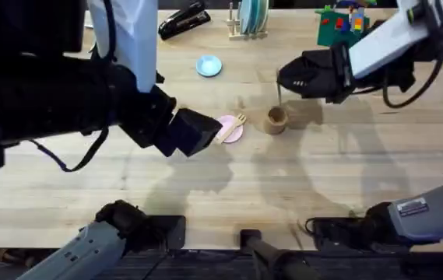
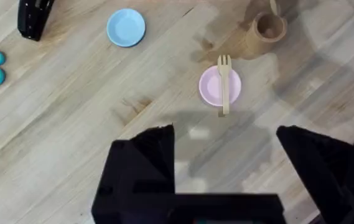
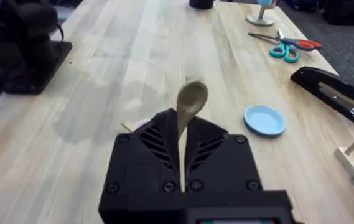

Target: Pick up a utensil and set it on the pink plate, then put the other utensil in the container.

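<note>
The right claw was clamped on the spoon's slim handle, its rounded end sticking out beyond the fingers, above the wooden container. The left claw stood wide apart, holding nothing, over bare counter near the pink plate. The fork lay across that plate. No writing could be read.

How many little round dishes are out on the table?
2. The pink plate sits mid-table with the wooden fork lying across it; the light blue dish sits farther back. More plates stand in a rack behind.
</note>
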Available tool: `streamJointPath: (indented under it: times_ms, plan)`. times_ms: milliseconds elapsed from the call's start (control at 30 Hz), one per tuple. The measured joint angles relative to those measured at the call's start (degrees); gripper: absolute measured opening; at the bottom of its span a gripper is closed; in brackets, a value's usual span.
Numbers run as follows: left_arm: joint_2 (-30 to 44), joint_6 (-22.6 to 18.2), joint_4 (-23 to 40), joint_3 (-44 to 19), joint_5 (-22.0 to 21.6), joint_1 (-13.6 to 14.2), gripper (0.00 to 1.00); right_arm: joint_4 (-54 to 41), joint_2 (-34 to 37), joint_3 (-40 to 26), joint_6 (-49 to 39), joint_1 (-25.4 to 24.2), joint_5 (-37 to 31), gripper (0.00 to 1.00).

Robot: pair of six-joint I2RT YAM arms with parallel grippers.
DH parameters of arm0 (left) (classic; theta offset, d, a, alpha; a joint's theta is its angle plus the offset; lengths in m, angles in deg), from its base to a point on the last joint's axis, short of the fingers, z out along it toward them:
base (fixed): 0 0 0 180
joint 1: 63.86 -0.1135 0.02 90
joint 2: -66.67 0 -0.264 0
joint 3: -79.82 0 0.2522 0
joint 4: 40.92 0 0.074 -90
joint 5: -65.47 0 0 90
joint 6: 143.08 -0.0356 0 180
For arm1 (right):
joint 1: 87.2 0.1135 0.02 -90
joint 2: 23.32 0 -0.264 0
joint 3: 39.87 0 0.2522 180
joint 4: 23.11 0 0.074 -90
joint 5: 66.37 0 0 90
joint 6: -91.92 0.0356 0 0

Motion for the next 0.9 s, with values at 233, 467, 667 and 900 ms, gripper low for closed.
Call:
streamJointPath:
  times_ms: [233,467,667,900]
  plan:
    - [0.01,0.0,0.0,0.0,-0.01,0.0,0.993,2.12,0.21,5.06,-7.52,0.0,-0.04,0.031]
    - [0.0,0.0,0.0,0.0,0.01,-0.01,0.993,8.3,0.22,8.54,-9.66,0.0,-0.13,0.031]
    - [0.0,0.0,0.0,0.0,0.0,0.01,0.993,9.51,1.25,9.29,-9.94,-0.07,-0.15,0.031]
    - [0.0,0.0,0.0,0.0,-0.01,0.01,0.992,12.1,7.57,9.33,-10.28,-0.87,-0.04,0.031]
